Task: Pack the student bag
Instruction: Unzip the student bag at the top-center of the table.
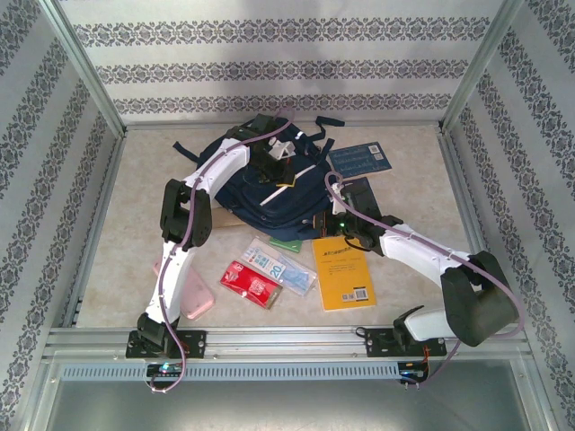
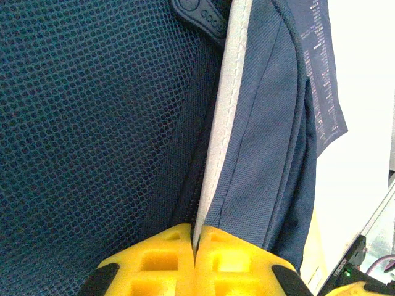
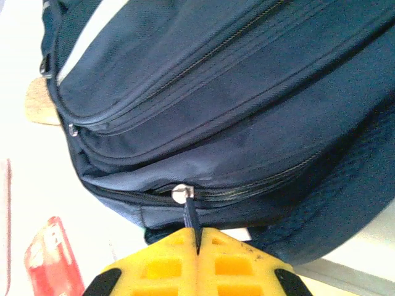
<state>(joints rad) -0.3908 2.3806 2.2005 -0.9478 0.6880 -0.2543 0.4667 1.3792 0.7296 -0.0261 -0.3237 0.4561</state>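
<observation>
Student bag (image 1: pixel 269 202) is laid mid-tabletop (image 1: pixel 135 180) in the top view; left wrist view: left fingers (image 2: pixel 166 253) are clamped on its grey-white trim (image 2: pixel 225 123), probably as an anchor; right wrist view: right fingers (image 3: pixel 228 253) are clamped on its zipper pull (image 3: pixel 189 213), probably for unzipping.

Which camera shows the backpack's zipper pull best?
Right wrist: the zipper pull runs from its silver slider into the shut right end effector. From the top it's too small to tell; the left wrist faces the student bag's mesh instead.

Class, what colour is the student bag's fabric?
Navy blue; the student bag shows best in the right wrist view.
</observation>
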